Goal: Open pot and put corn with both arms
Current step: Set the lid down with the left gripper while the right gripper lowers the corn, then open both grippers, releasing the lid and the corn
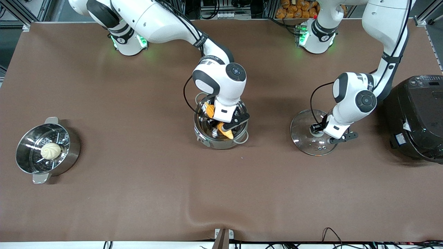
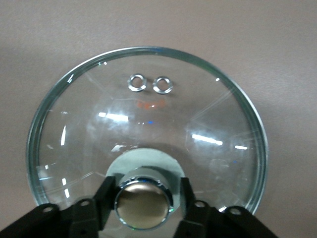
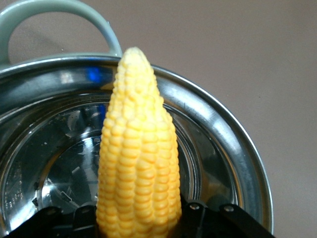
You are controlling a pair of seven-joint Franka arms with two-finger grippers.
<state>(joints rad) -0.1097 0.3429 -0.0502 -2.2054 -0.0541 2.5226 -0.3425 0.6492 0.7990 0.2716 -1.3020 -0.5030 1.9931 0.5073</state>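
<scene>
The steel pot (image 1: 202, 135) stands open at the table's middle; its rim also shows in the right wrist view (image 3: 233, 144). My right gripper (image 1: 224, 125) reaches down into it, opening around the yellow corn (image 1: 209, 109), which stands tilted inside with its tip by a pale loop handle (image 3: 59, 10). The right wrist view shows the corn (image 3: 138, 148) being let go between my right gripper's (image 3: 138, 224) fingers. The glass lid (image 1: 304, 140) lies flat on the table toward the left arm's end. My left gripper (image 1: 316, 129) straddles its tan knob (image 2: 143, 203), open, with a small gap at one finger (image 2: 187, 196).
A steel steamer pot (image 1: 71, 157) with a white bun (image 1: 51, 151) sits toward the right arm's end of the table. A big black rice cooker (image 1: 418, 117) stands at the left arm's end, close beside the left arm's wrist.
</scene>
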